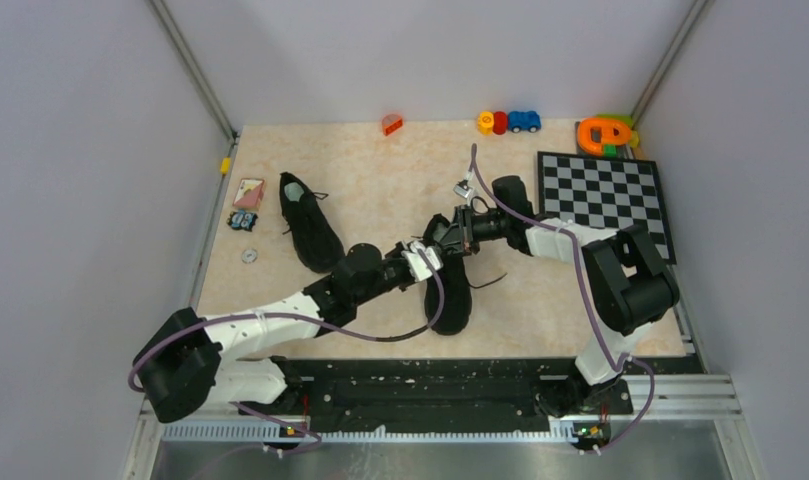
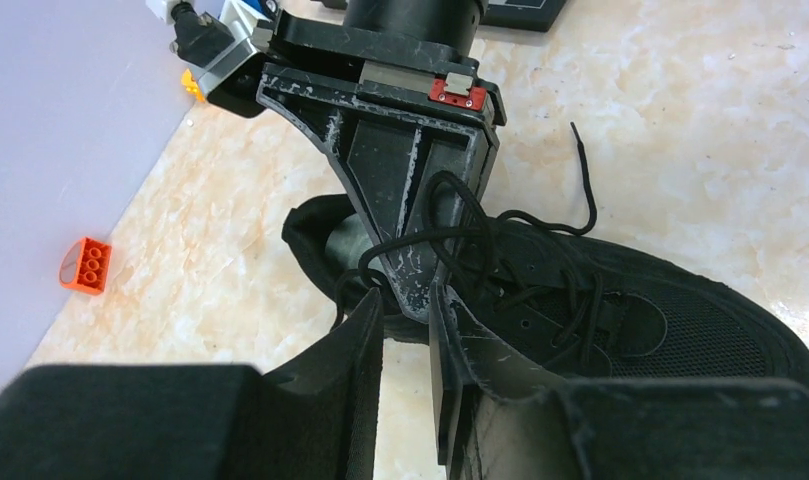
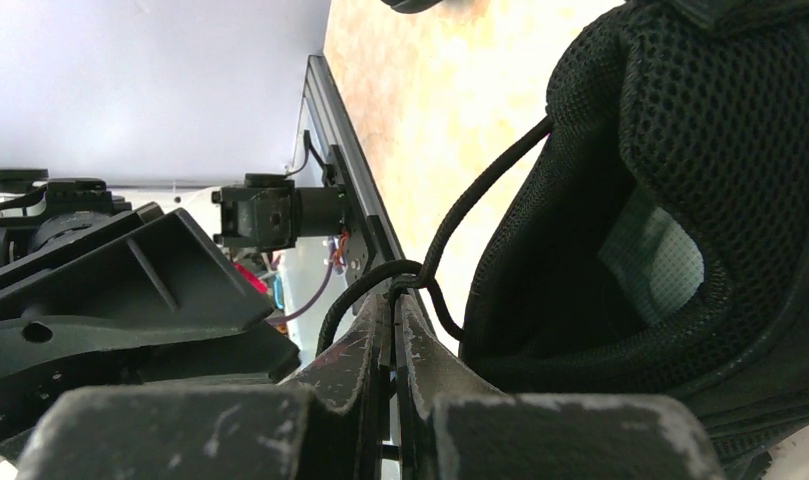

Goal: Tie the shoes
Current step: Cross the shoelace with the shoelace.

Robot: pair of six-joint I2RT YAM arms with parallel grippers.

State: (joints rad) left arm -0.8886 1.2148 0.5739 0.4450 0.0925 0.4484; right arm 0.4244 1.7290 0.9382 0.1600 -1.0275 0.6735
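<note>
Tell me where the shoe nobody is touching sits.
In the top view, the untouched shoe lies left of centre, just right of the small card.

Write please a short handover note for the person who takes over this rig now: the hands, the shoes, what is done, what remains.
Right hand: shut on a lace of the centre shoe, close to its opening.
Left hand: open a little, beside the right hand's tip, nothing seen in it.
Other shoe: lies apart to the left, no hand on it, laces look loose.
Done: one lace gripped; no knot visible.
Left: tie both shoes.
</note>
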